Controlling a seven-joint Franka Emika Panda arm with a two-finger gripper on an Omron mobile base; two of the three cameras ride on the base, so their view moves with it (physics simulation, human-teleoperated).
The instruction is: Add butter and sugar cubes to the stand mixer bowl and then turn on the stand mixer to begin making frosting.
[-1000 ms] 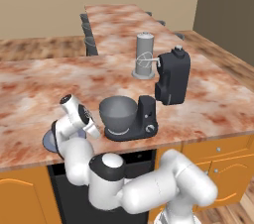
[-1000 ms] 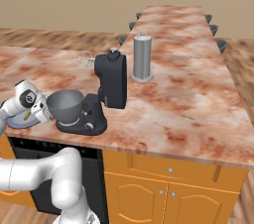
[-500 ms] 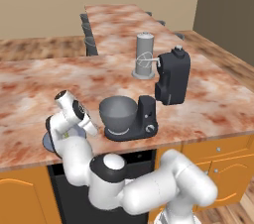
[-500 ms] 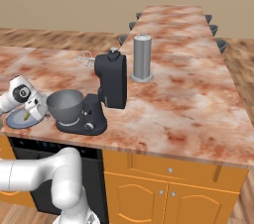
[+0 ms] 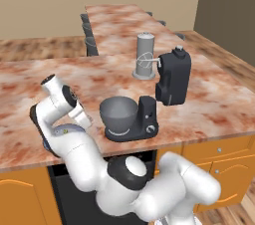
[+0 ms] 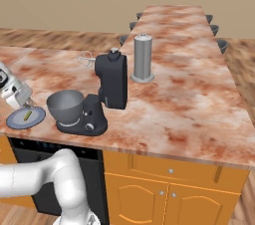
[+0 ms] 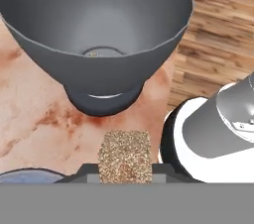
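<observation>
In the hand view my gripper (image 7: 125, 171) is shut on the sugar cubes (image 7: 124, 154), a speckled tan block between the dark fingertips. Just ahead stands the stand mixer bowl (image 7: 99, 25), deep, grey and with a small speckled tan piece in it. From the base views the bowl (image 5: 118, 113) (image 6: 65, 106) sits on the dark stand mixer (image 5: 172, 77) (image 6: 112, 82), whose head is tilted up. My gripper (image 5: 85, 120) (image 6: 26, 101) hangs left of the bowl, over the blue-grey plate (image 6: 15, 120). The butter (image 6: 27, 115), a thin yellow stick, lies on that plate.
A tall grey cylinder (image 5: 145, 55) (image 6: 143, 57) stands behind the mixer, with a wire whisk (image 6: 85, 59) beside the head. The plate (image 5: 69, 130) lies close to the counter's front edge (image 6: 149, 149). Dark stools (image 5: 88, 30) line the far counter.
The jaws have closed on the sugar cubes, and the hand has risen a little and shifted left above the plate. Bowl, mixer and butter have not moved.
</observation>
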